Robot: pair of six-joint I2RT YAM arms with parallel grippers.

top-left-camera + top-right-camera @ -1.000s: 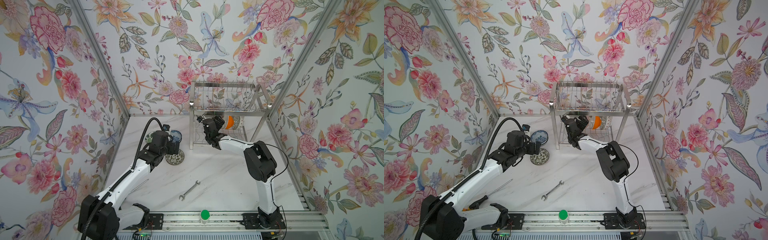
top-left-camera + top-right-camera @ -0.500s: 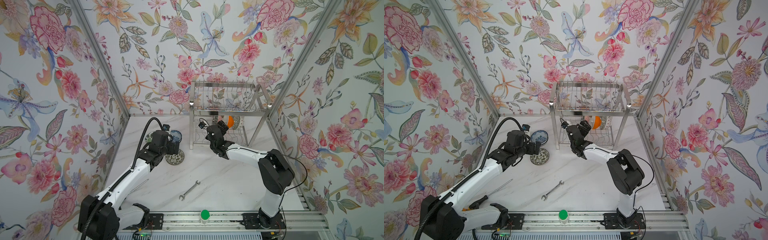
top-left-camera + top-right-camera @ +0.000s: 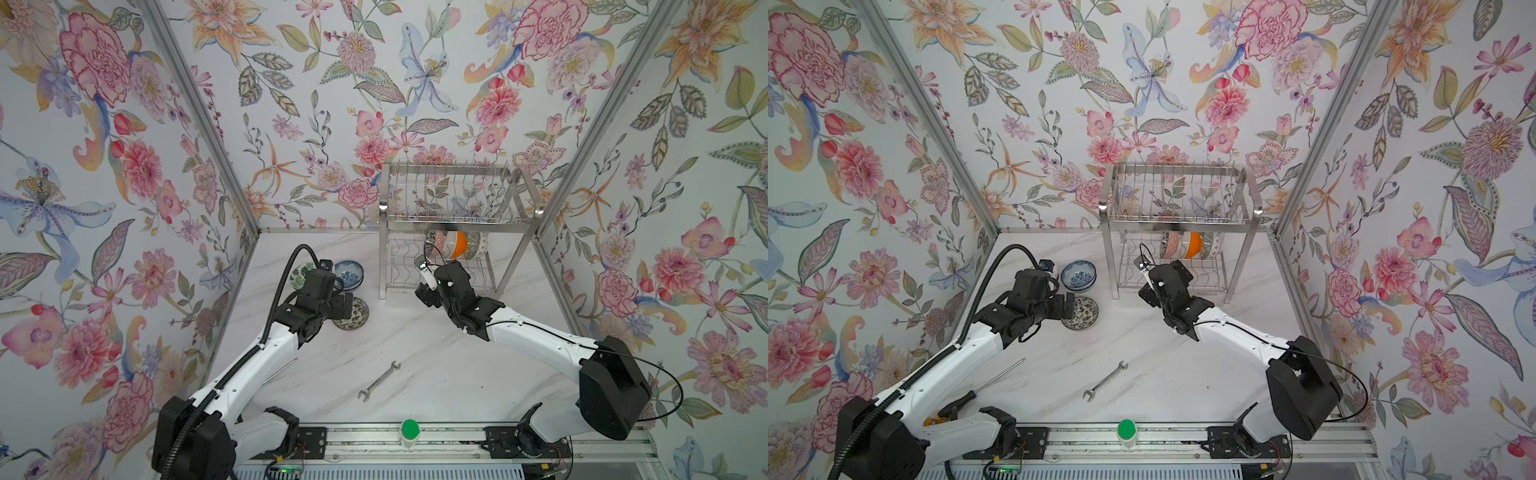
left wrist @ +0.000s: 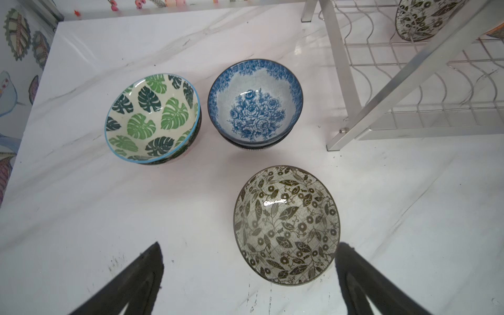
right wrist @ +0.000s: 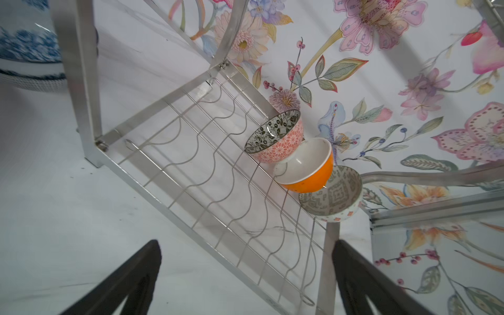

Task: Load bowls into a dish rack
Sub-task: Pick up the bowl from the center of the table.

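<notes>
The dish rack [image 3: 457,226] stands at the back of the table. On its lower tier three bowls lean in a row: a pink-outside floral bowl [image 5: 275,136], an orange bowl [image 5: 308,169] and a grey-patterned bowl [image 5: 332,193]. My right gripper [image 5: 246,242] hangs open and empty in front of that tier, apart from it. On the table left of the rack sit a green-leaf bowl [image 4: 152,117], a blue-and-white bowl [image 4: 255,102], each stacked on another bowl, and a black-and-white floral bowl [image 4: 286,226]. My left gripper [image 4: 251,246] is open well above the table near the floral bowl, holding nothing.
A wrench [image 3: 379,381] lies mid-table toward the front. A screwdriver [image 3: 984,384] lies beside the left arm. A green-capped post [image 3: 409,430] stands on the front rail. Flowered walls close in the left, back and right sides.
My right arm has drawn back out of the rack's lower tier toward the front, with nothing in its jaws. The left arm has lowered a little.
</notes>
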